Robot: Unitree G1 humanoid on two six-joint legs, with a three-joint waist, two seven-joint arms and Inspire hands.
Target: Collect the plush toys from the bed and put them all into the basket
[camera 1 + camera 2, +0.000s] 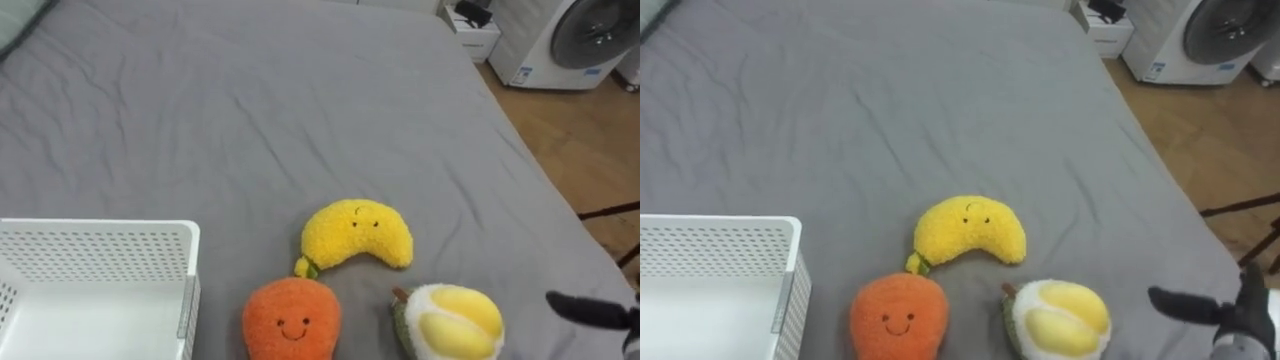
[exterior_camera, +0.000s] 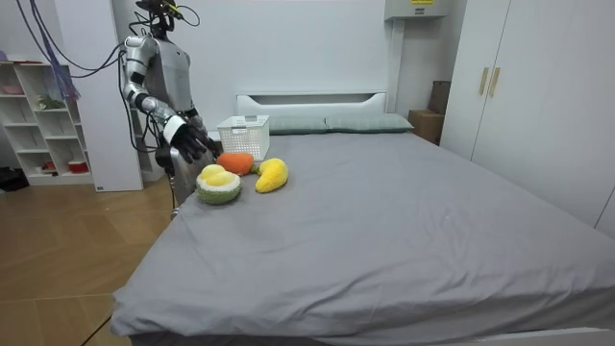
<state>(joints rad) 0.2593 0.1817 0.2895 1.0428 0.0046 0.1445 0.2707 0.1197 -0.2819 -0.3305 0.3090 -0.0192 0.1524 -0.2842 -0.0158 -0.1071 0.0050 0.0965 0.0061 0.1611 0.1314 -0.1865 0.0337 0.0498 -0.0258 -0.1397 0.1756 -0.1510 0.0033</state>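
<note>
While the room view takes in the robot standing by the bed (image 2: 384, 221) near its headboard, with a wardrobe (image 2: 524, 96) and shelf (image 2: 38, 115) around it, the eye views catch the right hand (image 1: 1230, 316) up close. Its fingers are straight and hold nothing, just beside the durian toy (image 1: 1060, 318). Past the grey sheet are wooden floor (image 1: 590, 140) and a washing machine (image 1: 575, 35). The banana toy (image 1: 357, 235) lies crosswise, both ends curving toward the robot, its stem end by the orange toy (image 1: 292, 318), near the white basket (image 1: 100, 245).
</note>
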